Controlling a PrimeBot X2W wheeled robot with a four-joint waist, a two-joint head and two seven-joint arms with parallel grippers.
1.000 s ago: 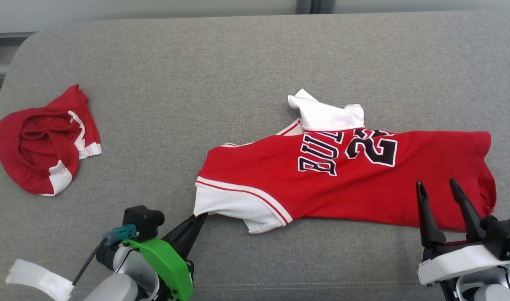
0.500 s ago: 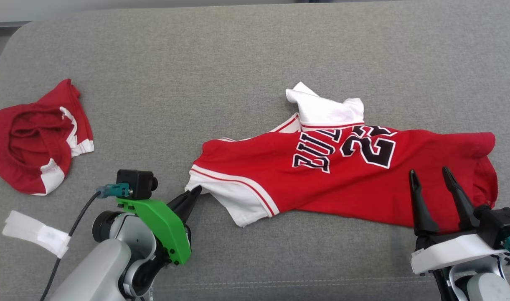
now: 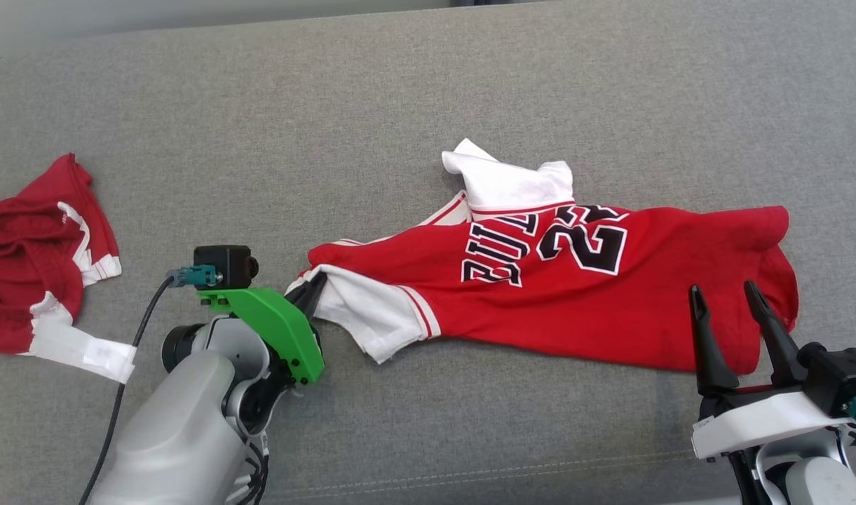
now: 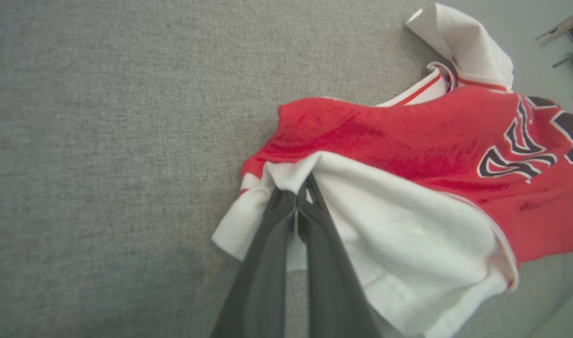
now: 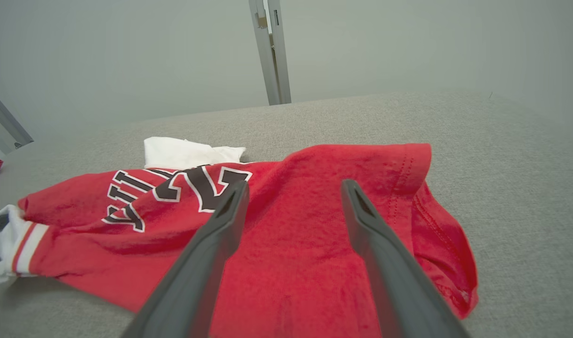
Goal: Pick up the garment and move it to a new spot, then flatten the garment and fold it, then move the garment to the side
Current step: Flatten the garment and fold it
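Cushion [image 3: 428, 84]: a wide grey cloth surface that carries both garments.
Jersey [image 3: 575, 294]: red, with white sleeves and black letters. It lies right of the middle of the cushion and is stretched sideways. It is not flat: the hem end at the right is bunched, and the far sleeve [image 3: 512, 184] stands up in a fold.
Shorts [image 3: 28, 280]: a red and white heap at the left edge, well apart from the jersey. I judge that you can leave it alone for this step.
Left claw [image 3: 317, 282]: closed tight on the near sleeve [image 3: 371, 319]. In the left wrist view its two fingers meet, with white cloth pinched at the tips.
Right claw [image 3: 722, 291]: its fingers stand wide apart and hold nothing. It hangs over the hem end of the jersey. I cannot tell whether it touches the cloth.
Strip [image 3: 84, 348]: a small white strip at the lower edge of the shorts. I cannot tell whether it is attached.
Jersey, done: by my judgement, only the grip on one sleeve. Most of the cloth rests on the cushion, and the claw is dragging the sleeve over it, not lifting the jersey.
Jersey, to do: you have to lift it and carry it to a new spot, then flatten it, fold it and move it to the side. Nearly the whole task is ahead of you.
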